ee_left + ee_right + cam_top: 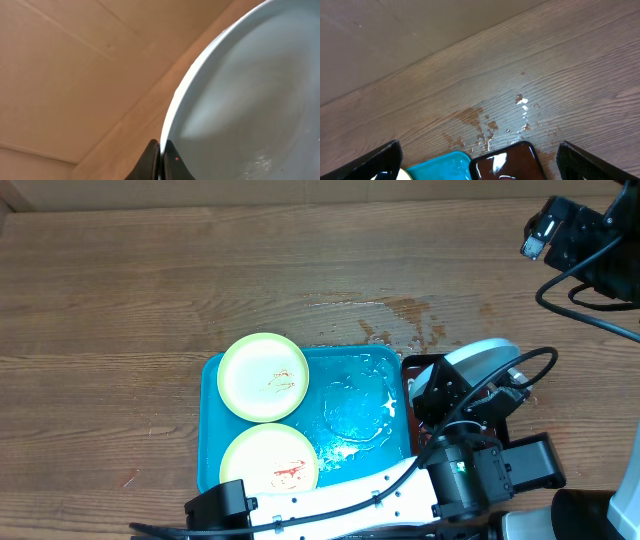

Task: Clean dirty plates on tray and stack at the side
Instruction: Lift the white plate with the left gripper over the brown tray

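Observation:
Two pale yellow plates with red smears lie on the turquoise tray (208, 430), one at its far left (262, 377) and one at its near left (268, 462). A white-light blue plate (482, 357) is lifted and tilted over the dark red-brown tray. My left gripper (455, 380) is shut on its rim. In the left wrist view the fingers (161, 152) pinch the edge of this plate (250, 100). My right gripper (560, 235) hangs high at the back right. In its own view the right gripper (480, 167) is open and empty, above the tray corner (445, 167).
A dark red-brown tray (412, 370) with a black rim sits against the turquoise tray's right side; its wet corner (510, 162) shows in the right wrist view. Water is spilled on the wooden table (400, 315) behind both trays and pools on the turquoise tray's right half (350, 415).

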Controlling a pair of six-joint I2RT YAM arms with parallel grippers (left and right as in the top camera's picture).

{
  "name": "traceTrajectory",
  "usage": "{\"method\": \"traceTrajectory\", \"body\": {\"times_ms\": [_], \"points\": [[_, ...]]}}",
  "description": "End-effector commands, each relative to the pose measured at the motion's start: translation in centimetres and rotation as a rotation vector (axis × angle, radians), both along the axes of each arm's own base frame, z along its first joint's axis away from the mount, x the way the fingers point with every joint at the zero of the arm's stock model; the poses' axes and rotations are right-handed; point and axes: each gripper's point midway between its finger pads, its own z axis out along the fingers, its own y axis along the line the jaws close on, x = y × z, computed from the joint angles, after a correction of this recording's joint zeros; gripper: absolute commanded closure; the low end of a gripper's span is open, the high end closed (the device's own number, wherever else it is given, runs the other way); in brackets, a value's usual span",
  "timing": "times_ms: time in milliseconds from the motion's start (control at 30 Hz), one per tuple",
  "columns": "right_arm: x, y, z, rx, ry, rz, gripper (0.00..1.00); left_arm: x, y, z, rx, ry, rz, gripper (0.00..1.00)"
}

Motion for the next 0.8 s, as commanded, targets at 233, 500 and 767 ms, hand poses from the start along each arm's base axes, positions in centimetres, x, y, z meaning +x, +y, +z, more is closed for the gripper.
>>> {"method": "traceTrajectory", "body": {"times_ms": [233,500,767], "points": [[-0.8,0.0,1.0,-0.002,-0.025,0.006,0.00,1.6,0.5,1.5,-0.033,-0.072,0.069,0.96],[-0.8,0.0,1.0,-0.002,-0.023,0.006,0.00,4.6,0.1,-1.0,0.035,-0.039,0.089,0.96],[-0.8,0.0,1.0,-0.003,-0.022,0.006,0.00,5.2,-1.1,-4.5,0.150,-0.022,0.077,0.96]]}}
